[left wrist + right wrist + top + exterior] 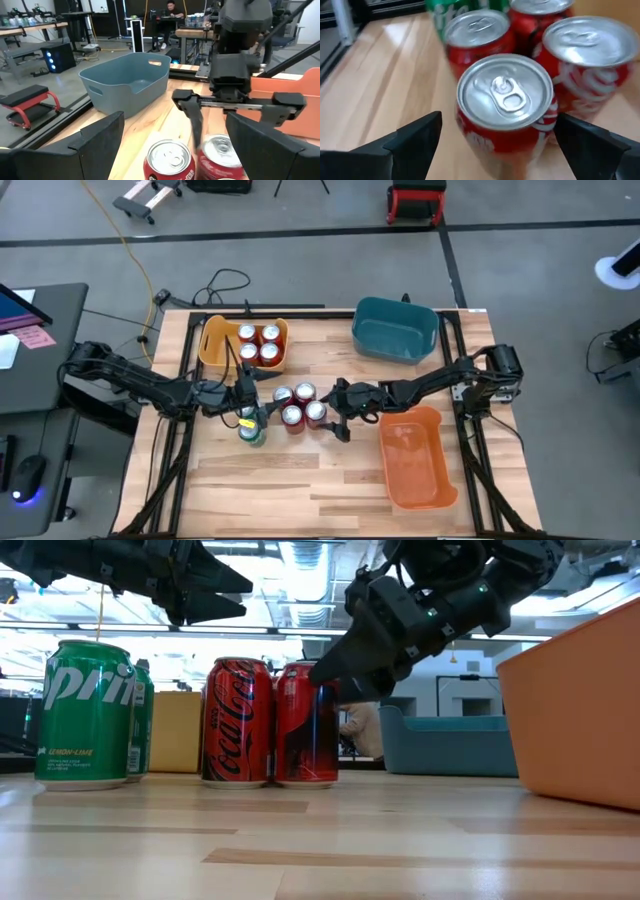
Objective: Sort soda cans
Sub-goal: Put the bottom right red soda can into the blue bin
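With its fingers apart, the right pincer [338, 423] should be centred around the nearest red metal soda can [506, 107], neighbours untouched; the left pincer [243, 390] hovers parted.

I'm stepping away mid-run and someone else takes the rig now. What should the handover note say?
Right gripper: open, fingers straddling the nearest red can in the middle cluster, not yet closed on it.
Left gripper: open, holding nothing, above the table between the yellow bin and the green cans.
Done: four red cans sit in the yellow bin.
Left: four red cans standing in the middle of the table and the green cans beside them. The teal bin and the orange bin hold nothing.
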